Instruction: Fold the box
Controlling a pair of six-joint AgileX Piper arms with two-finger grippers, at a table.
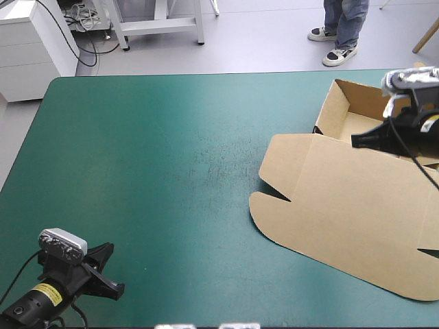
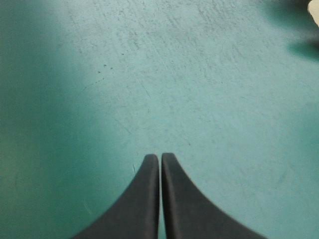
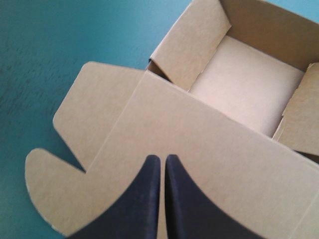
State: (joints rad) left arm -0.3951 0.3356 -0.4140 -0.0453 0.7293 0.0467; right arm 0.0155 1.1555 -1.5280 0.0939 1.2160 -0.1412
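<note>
Box (image 1: 334, 113): open tray, lid (image 1: 350, 219) flat, counter's (image 1: 151, 151) right.
Right hand (image 3: 163, 159): closed, over lid, not touching.
Left hand (image 2: 160, 157): closed, over teal-green counter.

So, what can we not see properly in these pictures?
High view: the box is cut off at its right by the picture edge.
High view: the right end effector hides part of the near wall of the tray.
Right wrist view: its fingers cover the lid.
Left wrist view: a blurred dark patch beyond the left end effector, unidentifiable.
</note>
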